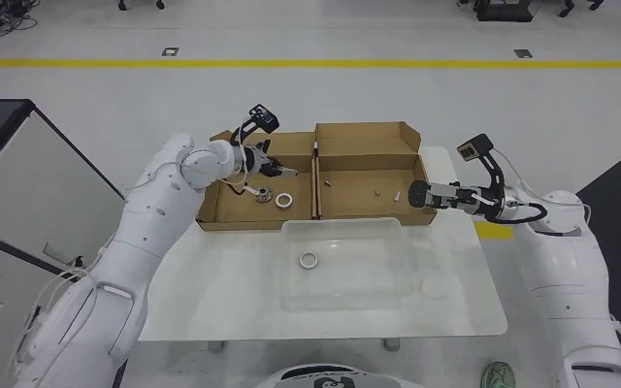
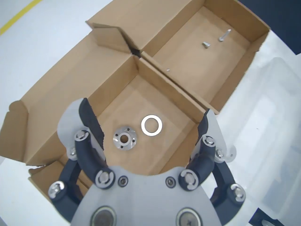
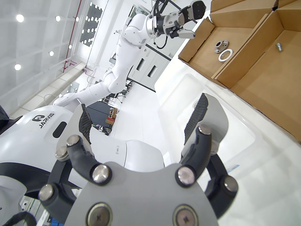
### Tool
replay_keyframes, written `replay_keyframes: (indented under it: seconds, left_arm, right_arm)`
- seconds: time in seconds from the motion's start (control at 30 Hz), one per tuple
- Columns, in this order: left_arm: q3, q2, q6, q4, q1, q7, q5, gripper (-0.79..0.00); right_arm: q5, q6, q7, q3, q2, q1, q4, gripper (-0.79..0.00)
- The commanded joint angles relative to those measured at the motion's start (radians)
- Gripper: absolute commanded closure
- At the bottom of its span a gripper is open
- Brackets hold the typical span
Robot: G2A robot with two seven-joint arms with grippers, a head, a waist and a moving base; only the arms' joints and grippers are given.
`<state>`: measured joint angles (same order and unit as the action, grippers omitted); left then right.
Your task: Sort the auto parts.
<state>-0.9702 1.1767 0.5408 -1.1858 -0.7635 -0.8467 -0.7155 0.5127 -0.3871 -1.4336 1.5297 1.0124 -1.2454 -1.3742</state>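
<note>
Cardboard box (image 2: 131,104) holds washer (image 2: 142,125) and flange (image 2: 116,135) under the spread left end effector (image 2: 146,107); right end effector (image 3: 143,102) spread too.

A white worktop (image 1: 243,291) stands on a pale grey floor (image 1: 340,29). A yellow line (image 1: 310,63) runs across the floor beyond the worktop's far edge. Just past it lie a small square floor hatch (image 1: 171,50) and a second hatch (image 1: 523,53). A dark-framed panel (image 1: 39,184) stands off to the left. A short yellow mark (image 1: 495,232) lies on the floor beside the worktop's right edge. Overhead, round ceiling lights (image 3: 19,18) glow beside a red pipe (image 3: 75,24).
</note>
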Motion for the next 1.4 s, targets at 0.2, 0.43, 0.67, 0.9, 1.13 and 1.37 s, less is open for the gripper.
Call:
replay_keyframes:
  seconds: [0.2,0.43,0.67,0.9,1.13,1.37]
  left_arm:
    - [-0.092,-0.048,-0.077,-0.444,-0.218,-0.168,0.088,-0.785]
    - [-0.1,-0.064,-0.13,-0.628,-0.325,-0.23,0.137,-0.785]
    - [-0.1,-0.064,-0.132,-0.633,-0.327,-0.232,0.136,-0.785]
    - [-0.1,-0.064,-0.132,-0.633,-0.327,-0.232,0.136,-0.785]
    - [0.033,-0.058,-0.134,-0.701,-0.232,-0.497,0.08,-0.785]
    - [0.261,-0.017,-0.229,-0.67,-0.076,-0.662,0.08,-0.785]
  right_arm:
    - [0.0,0.0,0.0,0.0,0.0,0.0,0.0,-0.785]
    - [0.0,0.0,0.0,0.0,0.0,0.0,0.0,-0.785]
    - [0.0,0.0,0.0,0.0,0.0,0.0,0.0,-0.785]
    - [0.0,0.0,0.0,0.0,0.0,0.0,0.0,-0.785]
    - [0.0,0.0,0.0,0.0,0.0,0.0,0.0,-0.785]
    - [0.0,0.0,0.0,0.0,0.0,0.0,0.0,-0.785]
